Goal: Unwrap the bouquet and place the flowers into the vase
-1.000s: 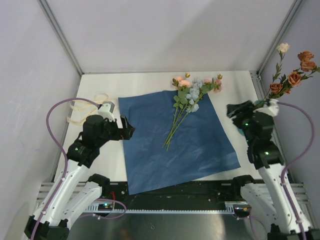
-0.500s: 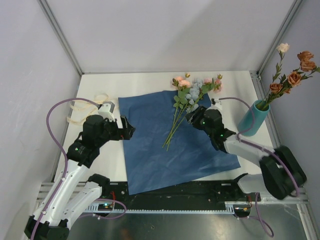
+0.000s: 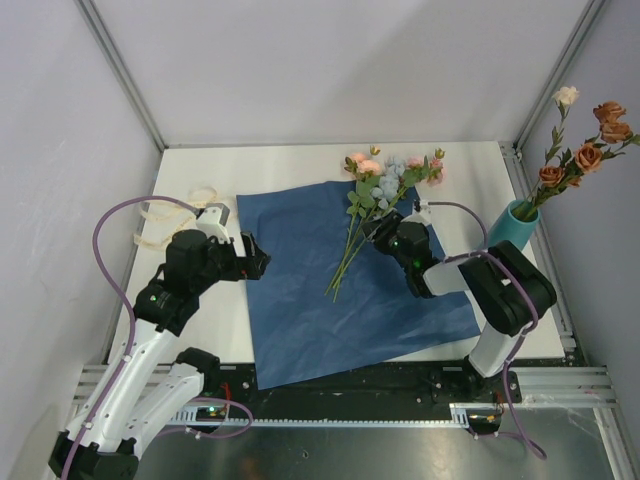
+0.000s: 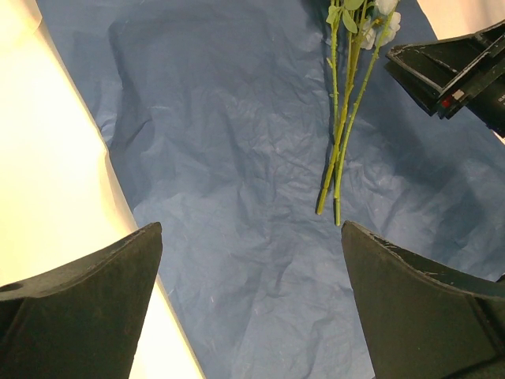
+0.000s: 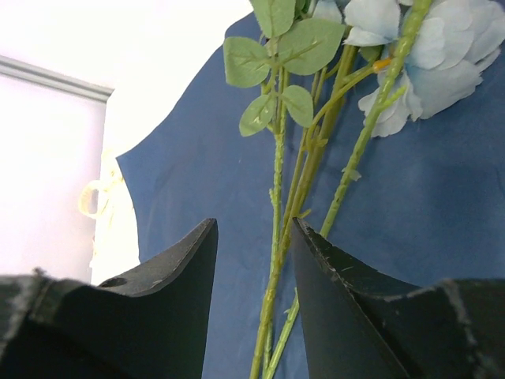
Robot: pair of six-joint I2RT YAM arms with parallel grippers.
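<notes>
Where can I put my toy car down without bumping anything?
Free: the near-left part of the blue paper, between the left arm's jaws and the stem ends; also the white table behind the paper, between the cream ribbon and the flowers. Crowded: the far right, with the right arm's jaws around the stems and the vase near the edge.

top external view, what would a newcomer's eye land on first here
The big blue paper sheet spread flat in the middle of the table, with a small bunch of pink and pale-blue flowers lying across its far right part. The right hand is down at their stems, jaws apart. At the right edge, a teal vase already holds orange-brown blooms.
</notes>
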